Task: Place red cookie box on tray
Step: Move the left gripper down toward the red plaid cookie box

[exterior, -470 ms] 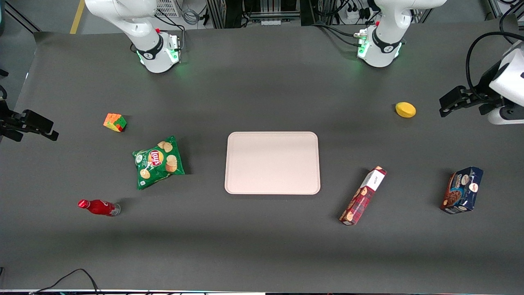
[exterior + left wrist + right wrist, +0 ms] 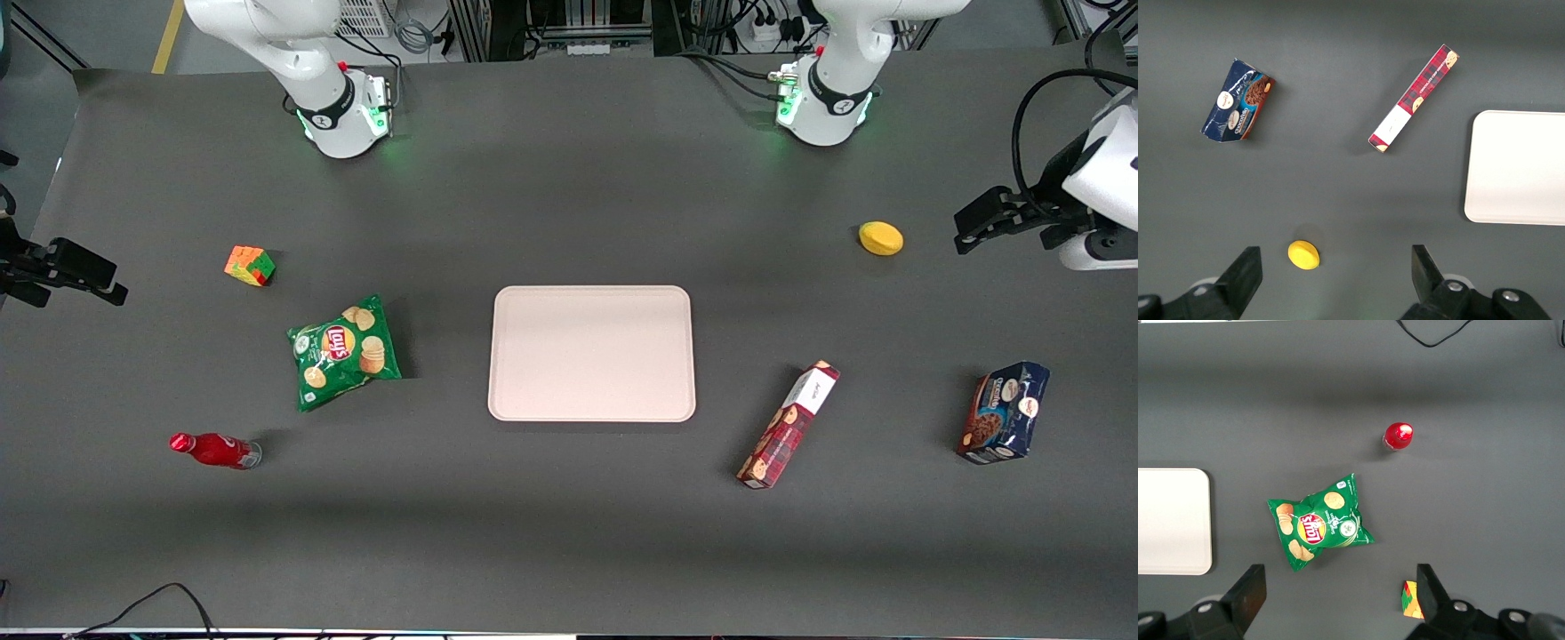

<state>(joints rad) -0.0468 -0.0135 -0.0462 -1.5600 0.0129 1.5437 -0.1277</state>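
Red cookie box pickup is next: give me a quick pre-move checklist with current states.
1. Gripper open, nothing held: ok; it hangs high above the table near the yellow object.
2. Red cookie box lying flat on the table, nothing on it: ok.
3. Space around the box for the fingers: ok; the tray and the dark blue cookie box both lie apart from it.
4. Tray surface free to receive the box: ok.
5. Gripper lined up over the box: not ok.
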